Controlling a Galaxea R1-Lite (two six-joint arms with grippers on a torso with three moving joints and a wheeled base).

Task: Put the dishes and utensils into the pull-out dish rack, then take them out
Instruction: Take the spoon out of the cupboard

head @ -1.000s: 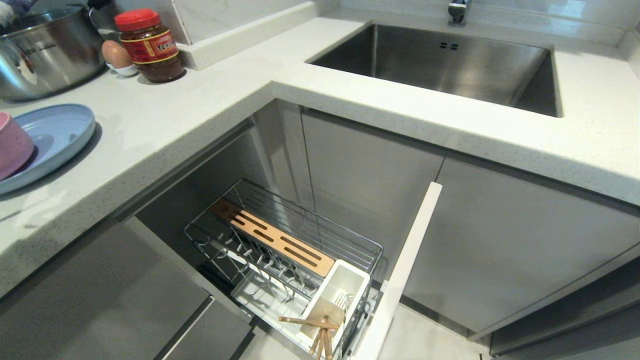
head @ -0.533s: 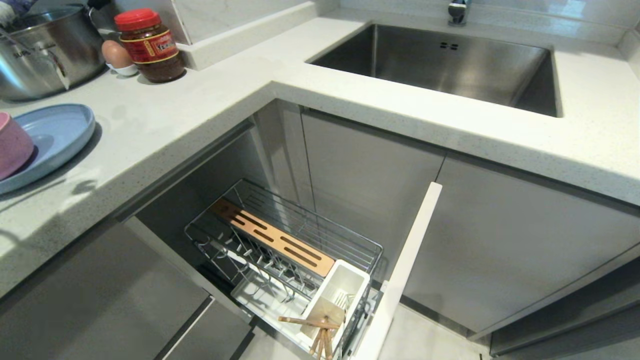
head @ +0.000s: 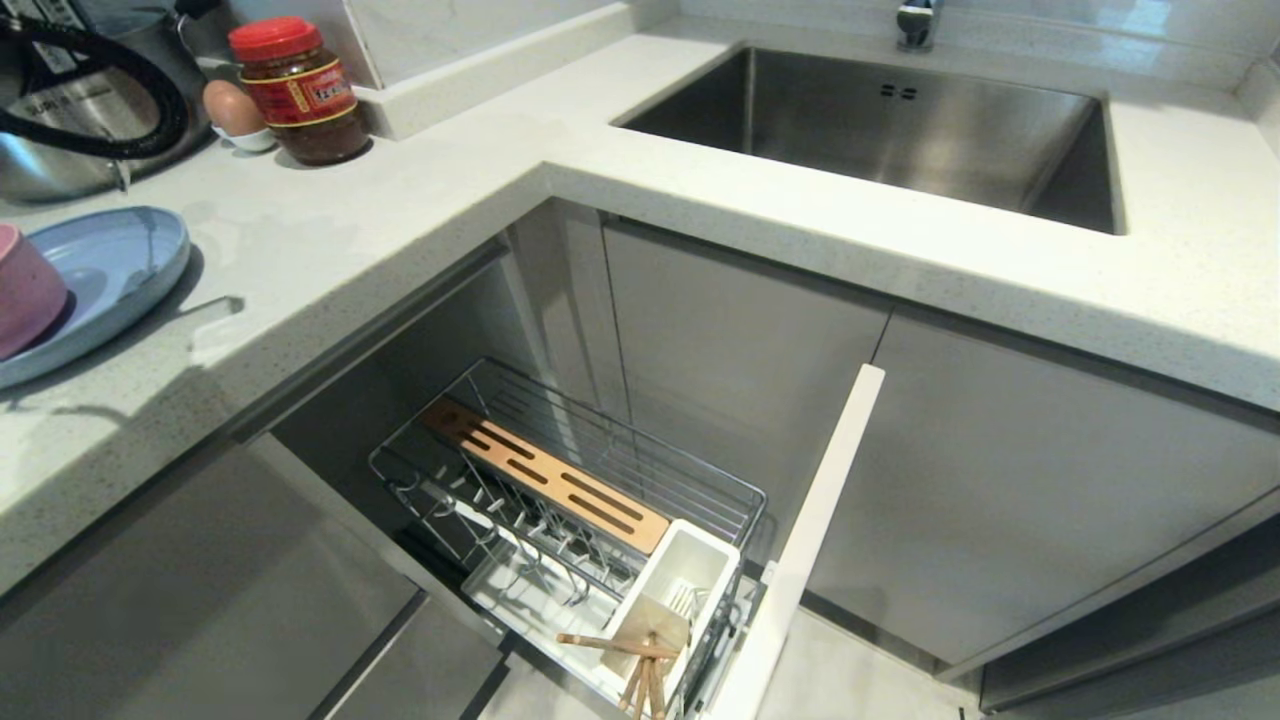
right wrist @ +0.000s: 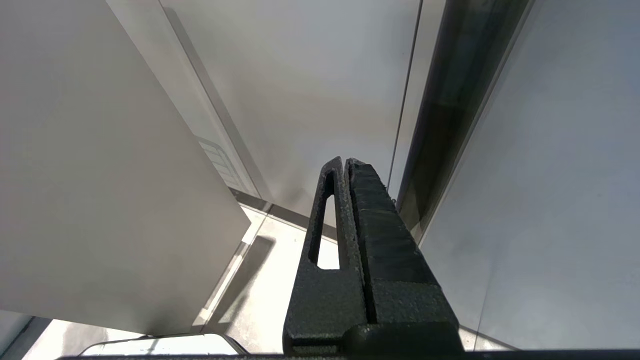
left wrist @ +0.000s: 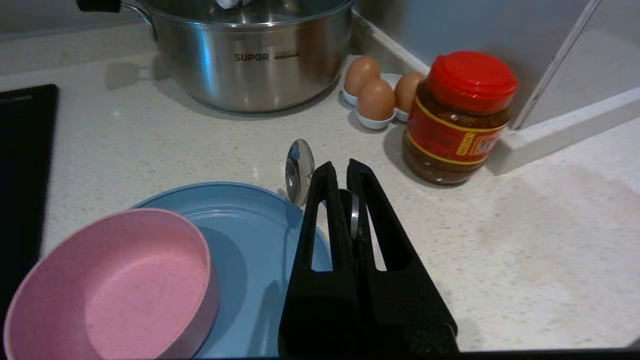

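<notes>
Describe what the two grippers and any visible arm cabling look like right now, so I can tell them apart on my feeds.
Both look alike: the left gripper and right gripper are matte black with a rough, grainy surface and long tapering fingers. Long slots are cut through both left fingers; on the right one, a slot shows in one finger. A thick black cable loops at the head view's upper left. A white printed label shows beside it.

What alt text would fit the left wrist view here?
The left gripper is shut on a silver spoon above the counter, beside a blue plate holding a pink bowl. Behind stand a steel pot, eggs and a red-lidded jar.
</notes>
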